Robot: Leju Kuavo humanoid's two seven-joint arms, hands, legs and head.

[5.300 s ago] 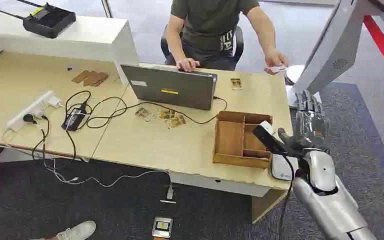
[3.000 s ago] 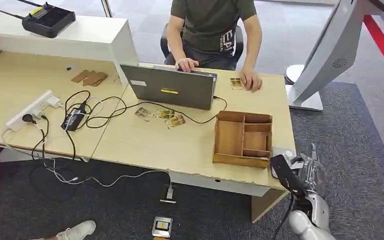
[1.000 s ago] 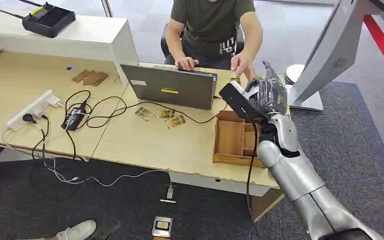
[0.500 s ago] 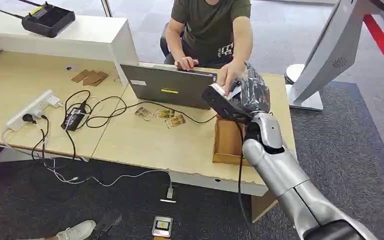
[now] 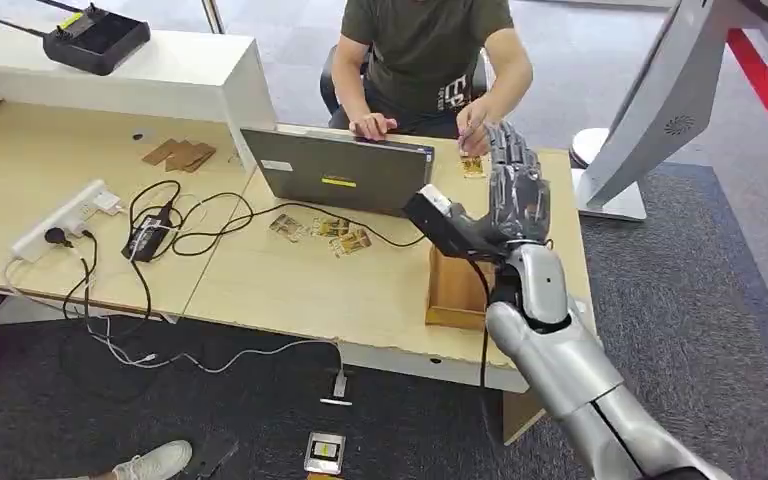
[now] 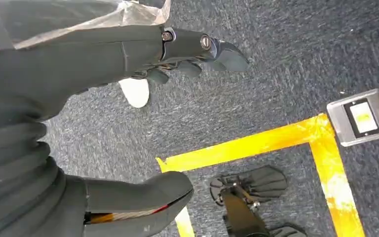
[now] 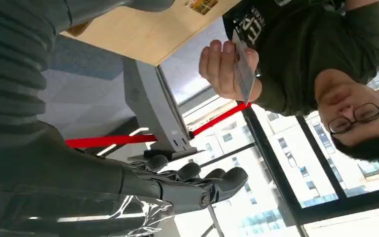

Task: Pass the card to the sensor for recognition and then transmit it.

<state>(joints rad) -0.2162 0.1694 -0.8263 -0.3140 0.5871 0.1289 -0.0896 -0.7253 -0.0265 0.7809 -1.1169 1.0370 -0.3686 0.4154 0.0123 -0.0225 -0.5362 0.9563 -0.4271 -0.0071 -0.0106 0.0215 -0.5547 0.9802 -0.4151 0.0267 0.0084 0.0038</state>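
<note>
My right hand is raised over the far right part of the desk, its fingers standing apart and holding nothing. Beyond it, the person's hand pinches a thin pale card edge-on above the desk's far edge. My forearm covers the near right corner of the desk. My left hand hangs over dark carpet, thumb and fingers apart and empty.
A wooden compartment tray sits just below my right hand. A grey laptop, loose gold cards, a power strip and cables lie on the desk. A white kiosk stand rises at the right.
My right arm rose from beside the desk's near corner to over the tray. The person's hand reached my right hand, then drew back holding the card. My fingers now stand straighter.
</note>
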